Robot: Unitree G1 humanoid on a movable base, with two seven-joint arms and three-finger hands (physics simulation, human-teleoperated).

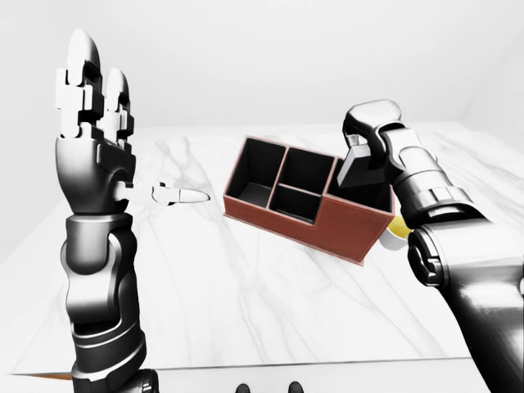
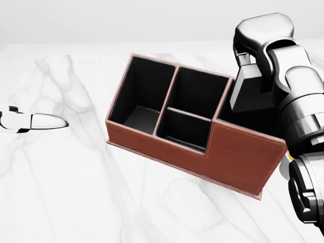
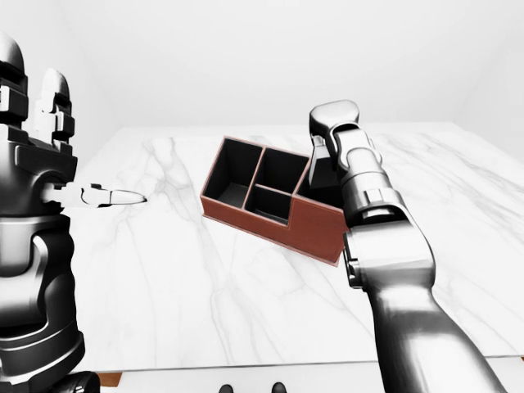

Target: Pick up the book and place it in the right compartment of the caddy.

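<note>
The right robot hand is positioned over the right end of the caddy, fingers closed on a pale grey, flat slab which I judge to be the book. The book hangs roughly upright, tilted slightly, its lower edge at or just inside the mouth of the right compartment; whether it touches the compartment floor cannot be determined, as the caddy's near wall hides it. The left robot hand is raised at the left of the left-eye view, fingers extended upward and spread, holding nothing and well apart from the caddy.

The caddy is a brown-walled box with black lining, standing at an angle on the white marbled tabletop. It has two compartments on its left and middle, a smaller one before the middle, and the long right compartment.

Assessment of handling: the book appears thin, rigid and light, with smooth faces that could slip between hard fingers. The grip sits at the upper edge, which suits a vertical drop. The compartment looks narrow relative to the slab, so alignment with its long axis matters; a skewed release may leave the book propped on the rim. A small yellow object lies just beyond the caddy's right end, identity unclear.
</note>
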